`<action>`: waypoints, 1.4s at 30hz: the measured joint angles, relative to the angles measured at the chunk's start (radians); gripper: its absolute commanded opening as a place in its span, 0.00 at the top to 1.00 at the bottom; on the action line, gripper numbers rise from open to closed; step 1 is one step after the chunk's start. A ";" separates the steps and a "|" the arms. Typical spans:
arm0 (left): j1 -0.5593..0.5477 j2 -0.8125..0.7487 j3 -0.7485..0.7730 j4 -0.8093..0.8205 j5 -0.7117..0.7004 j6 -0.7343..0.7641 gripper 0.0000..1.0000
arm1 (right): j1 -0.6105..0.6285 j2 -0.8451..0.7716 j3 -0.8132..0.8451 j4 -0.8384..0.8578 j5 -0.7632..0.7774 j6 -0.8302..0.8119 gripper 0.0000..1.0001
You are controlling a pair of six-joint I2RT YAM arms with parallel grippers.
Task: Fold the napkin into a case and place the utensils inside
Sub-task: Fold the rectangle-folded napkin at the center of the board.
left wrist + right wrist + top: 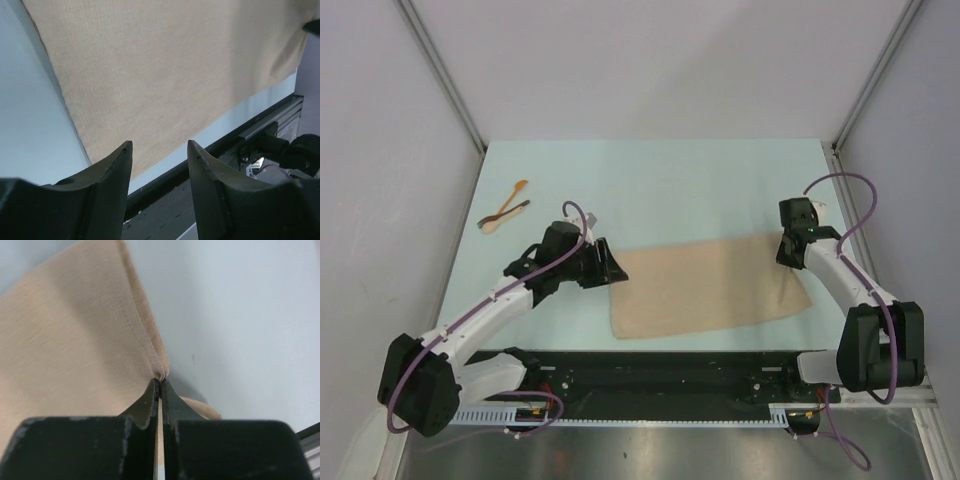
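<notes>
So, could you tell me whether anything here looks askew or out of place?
Only the napkin: it lies tilted to the table edge, and its right edge puckers where the right tool pinches it. Nothing looks damaged.

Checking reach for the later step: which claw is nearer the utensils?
Left. The left claw is open at the napkin's left edge, a short way right of the utensils. The right claw is shut on the napkin's right edge, much farther off.
</notes>
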 measured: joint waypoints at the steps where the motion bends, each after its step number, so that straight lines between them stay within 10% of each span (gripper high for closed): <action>1: 0.012 -0.003 0.000 0.007 0.004 -0.006 0.48 | 0.023 0.000 0.008 -0.008 0.011 -0.004 1.00; 19: 0.228 -0.126 -0.109 0.010 0.107 0.002 0.48 | 0.834 0.349 0.342 -0.005 -0.167 0.305 1.00; 42: 0.286 -0.145 -0.180 0.002 0.069 0.015 0.48 | 0.895 0.577 0.457 0.196 -0.393 0.451 1.00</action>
